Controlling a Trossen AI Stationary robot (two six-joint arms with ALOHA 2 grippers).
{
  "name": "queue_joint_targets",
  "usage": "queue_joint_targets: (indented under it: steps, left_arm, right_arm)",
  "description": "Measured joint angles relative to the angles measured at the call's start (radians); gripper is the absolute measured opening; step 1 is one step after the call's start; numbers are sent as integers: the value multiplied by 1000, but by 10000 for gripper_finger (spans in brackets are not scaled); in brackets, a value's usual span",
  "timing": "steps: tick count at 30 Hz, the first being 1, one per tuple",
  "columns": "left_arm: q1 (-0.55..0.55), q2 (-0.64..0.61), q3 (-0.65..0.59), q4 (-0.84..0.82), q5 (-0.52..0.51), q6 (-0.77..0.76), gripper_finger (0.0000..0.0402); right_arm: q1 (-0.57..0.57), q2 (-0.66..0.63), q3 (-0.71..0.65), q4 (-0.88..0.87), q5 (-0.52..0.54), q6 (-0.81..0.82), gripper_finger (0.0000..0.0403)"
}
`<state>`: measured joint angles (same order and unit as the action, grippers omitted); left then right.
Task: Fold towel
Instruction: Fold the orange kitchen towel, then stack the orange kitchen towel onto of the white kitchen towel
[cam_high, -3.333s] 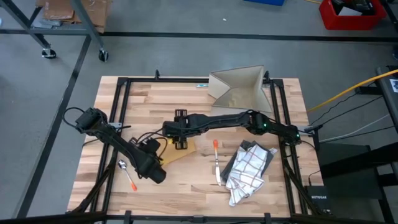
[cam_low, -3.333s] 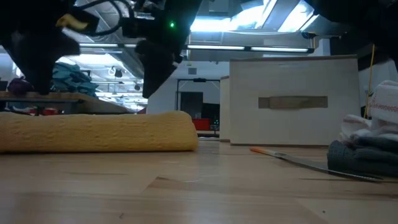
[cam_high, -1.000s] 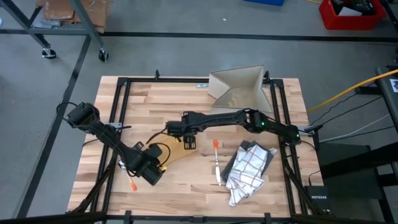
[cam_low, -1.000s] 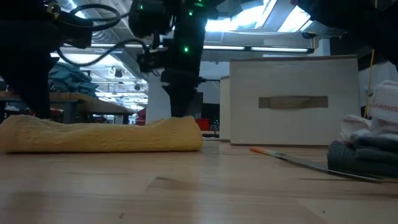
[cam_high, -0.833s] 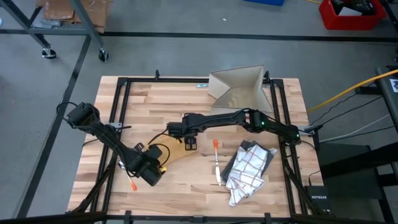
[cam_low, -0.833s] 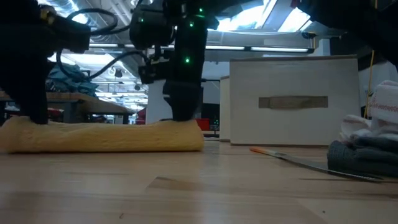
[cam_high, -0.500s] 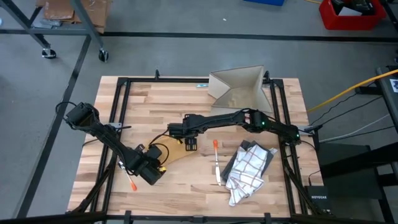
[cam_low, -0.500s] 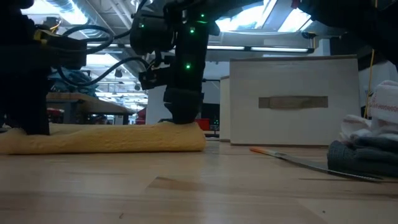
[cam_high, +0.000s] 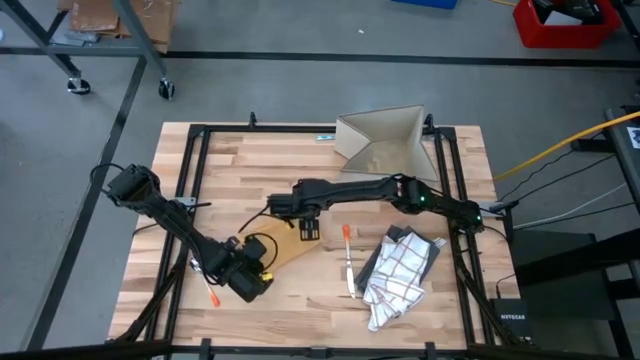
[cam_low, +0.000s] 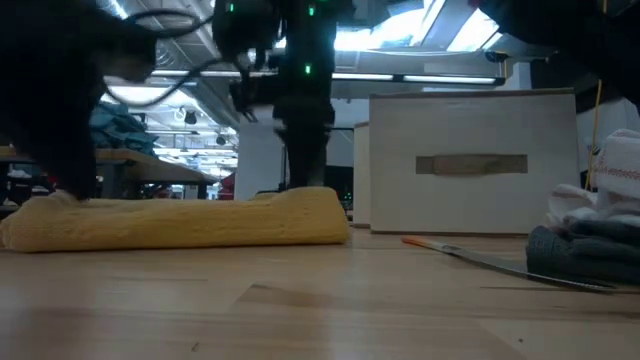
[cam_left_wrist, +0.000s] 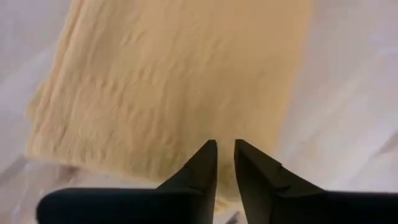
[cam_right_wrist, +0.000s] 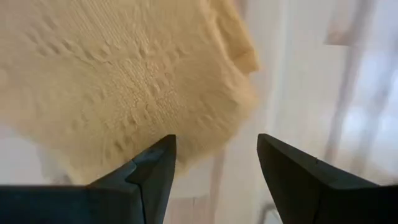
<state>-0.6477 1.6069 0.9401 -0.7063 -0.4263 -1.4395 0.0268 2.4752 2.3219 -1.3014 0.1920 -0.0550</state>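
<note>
Landmark: the yellow towel (cam_high: 283, 248), lying flat near the middle of the wooden table (cam_high: 240, 160). Everything below is placed relative to it.

Spoon: an orange-handled spoon (cam_high: 206, 282) on the wood, off the towel's left end.

Left gripper: the left gripper (cam_left_wrist: 225, 163) sits at the towel's left end, right over its edge. Its 2 fingers are almost closed, just a thin slit between them. Can't really tell if any cloth is pinched in there.

Towel: folded, looks like a low flat pad from table height (cam_low: 180, 222), ribbed weave up close (cam_left_wrist: 174, 81).

Right gripper: the right gripper (cam_right_wrist: 214, 165) hangs over the towel's right end, fingers spread wide, holding nothing. A corner of the towel shows between them.

Knife: an orange-tipped utensil (cam_high: 347, 258) just right of the towel, not touching it.

Cloth pile: a checked cloth (cam_high: 398, 272) bunched up further right, well apart from the towel.

Box: a pale open box (cam_high: 385, 140) behind the towel, toward the right.
</note>
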Motion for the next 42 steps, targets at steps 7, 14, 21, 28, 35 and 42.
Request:
queue_joint_targets:
  steps: [7,14,21,28,35,42]
  left_arm:
    - [2,-9,50,-17,-84,59,18]
    - [21,-10,53,-113,-183,4,2]
    - [80,-8,52,-183,-184,106,4]
    - [131,-8,6,-175,-183,232,1]
    - [142,-8,-99,-162,-141,40,1]
    - [105,-10,-180,111,-36,-1,1]
  right_arm:
    - [2,-69,16,-31,-40,71,230]
    - [47,-101,16,-70,-157,133,230]
    - [141,-101,14,-154,-196,143,230]
    - [245,-105,13,-244,-99,159,230]
    - [335,-131,12,-273,-69,165,230]
    - [388,-237,12,-271,28,183,230]
